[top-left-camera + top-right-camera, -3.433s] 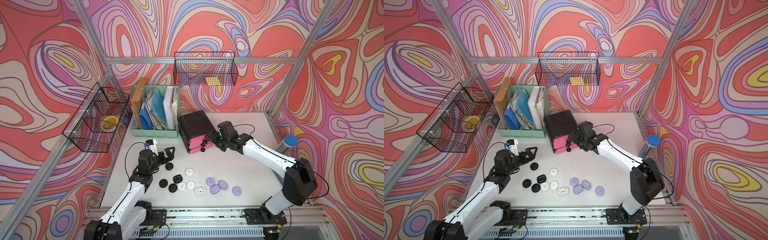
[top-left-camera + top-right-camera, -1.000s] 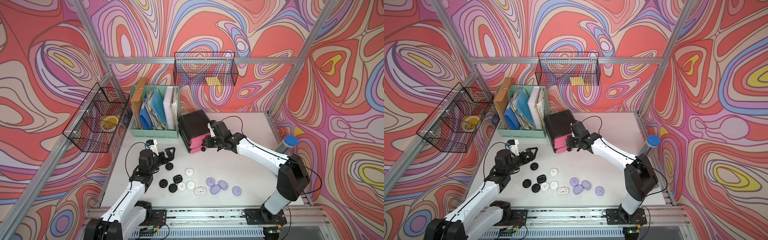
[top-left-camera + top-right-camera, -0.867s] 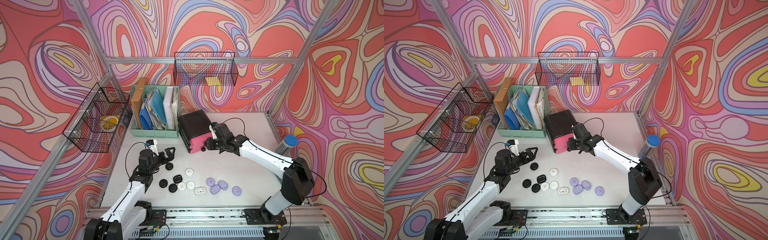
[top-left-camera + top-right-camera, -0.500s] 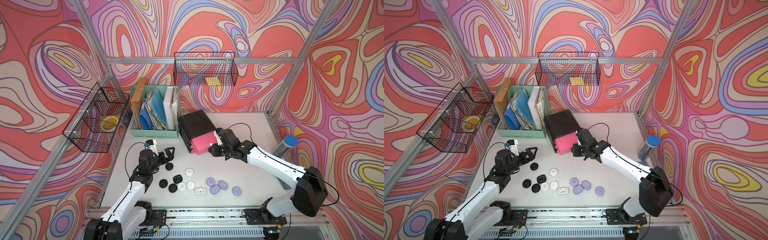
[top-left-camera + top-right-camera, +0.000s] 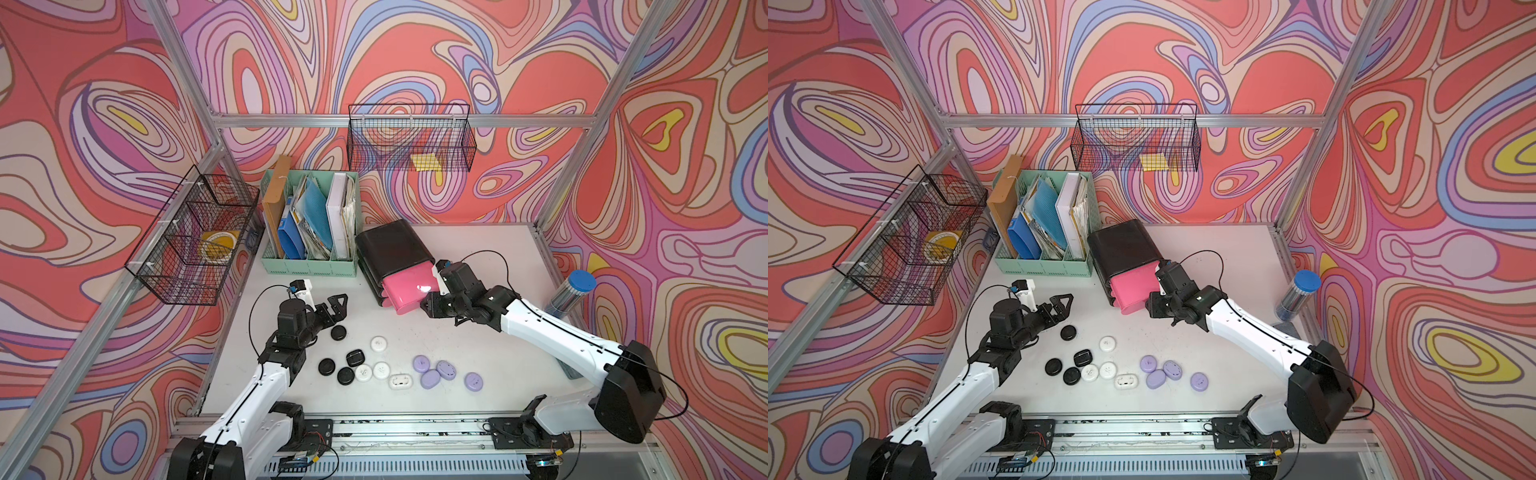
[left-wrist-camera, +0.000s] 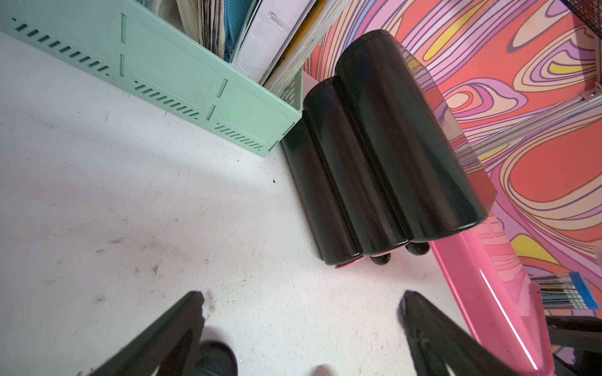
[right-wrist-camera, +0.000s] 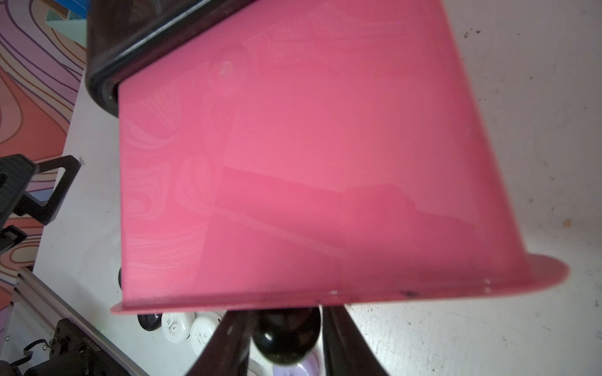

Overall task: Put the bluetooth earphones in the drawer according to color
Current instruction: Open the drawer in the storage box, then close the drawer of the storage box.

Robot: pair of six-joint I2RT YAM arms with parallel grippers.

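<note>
Our main worry on the left: the left gripper (image 5: pixel 334 309) hangs spread wide right by the far black earphone case (image 5: pixel 338 332), and a sloppy drop could knock it away. The rest lie loose on the near table (image 5: pixel 478 249), black left, white cases (image 5: pixel 381 370) middle, purple cases (image 5: pixel 430 379) right. That makes a colour mix-up unlikely.

The top pink drawer (image 5: pixel 405 286) juts well out of the black cabinet (image 5: pixel 390 245) at the far centre, and one more tug on its knob (image 7: pixel 286 338) might pull it free.

The left arm reaches low toward the far side. The right arm stretches across to the left. The right gripper (image 7: pixel 284 322) has its jaws flanking the knob, but we can't tell if it's clamped.
</note>
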